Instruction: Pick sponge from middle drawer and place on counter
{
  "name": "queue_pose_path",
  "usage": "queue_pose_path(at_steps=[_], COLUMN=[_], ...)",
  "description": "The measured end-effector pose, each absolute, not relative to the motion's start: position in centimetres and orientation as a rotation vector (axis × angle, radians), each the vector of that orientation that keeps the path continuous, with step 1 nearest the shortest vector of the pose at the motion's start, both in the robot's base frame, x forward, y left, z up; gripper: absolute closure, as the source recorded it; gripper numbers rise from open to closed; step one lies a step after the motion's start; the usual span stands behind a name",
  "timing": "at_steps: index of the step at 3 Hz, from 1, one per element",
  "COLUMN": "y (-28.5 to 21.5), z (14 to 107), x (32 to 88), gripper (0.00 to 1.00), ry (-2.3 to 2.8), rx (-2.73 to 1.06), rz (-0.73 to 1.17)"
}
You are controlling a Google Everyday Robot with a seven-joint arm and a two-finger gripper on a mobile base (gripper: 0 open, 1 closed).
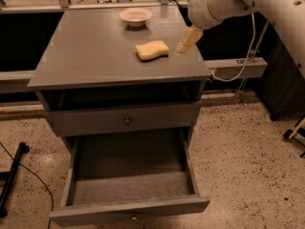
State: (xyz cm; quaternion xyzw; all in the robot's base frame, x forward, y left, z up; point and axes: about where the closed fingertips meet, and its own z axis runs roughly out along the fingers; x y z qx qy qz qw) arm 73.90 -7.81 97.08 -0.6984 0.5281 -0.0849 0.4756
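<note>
Sponge [152, 50] lies flat on the grey worktop [90, 51], near a cream bowl [136, 16]. The gripper [189, 38] hangs just beside it, apart, open and empty. Below, the middle drawer [128, 187] stands open over speckled floor [238, 151].

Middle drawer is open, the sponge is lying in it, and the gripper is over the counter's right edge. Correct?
Not quite. The camera view shows the sponge lying on the counter, near the bowl, not in the middle drawer. The rest holds: that drawer is open, and the gripper is over the counter's right edge, beside the sponge and apart from it.
</note>
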Motion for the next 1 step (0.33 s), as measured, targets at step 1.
queue_pose_path(at_steps=[1], y=[-8.2], z=[96.91], x=[74.05], gripper=[0.0], ry=[1.297], rx=[-1.713], rz=[-0.216])
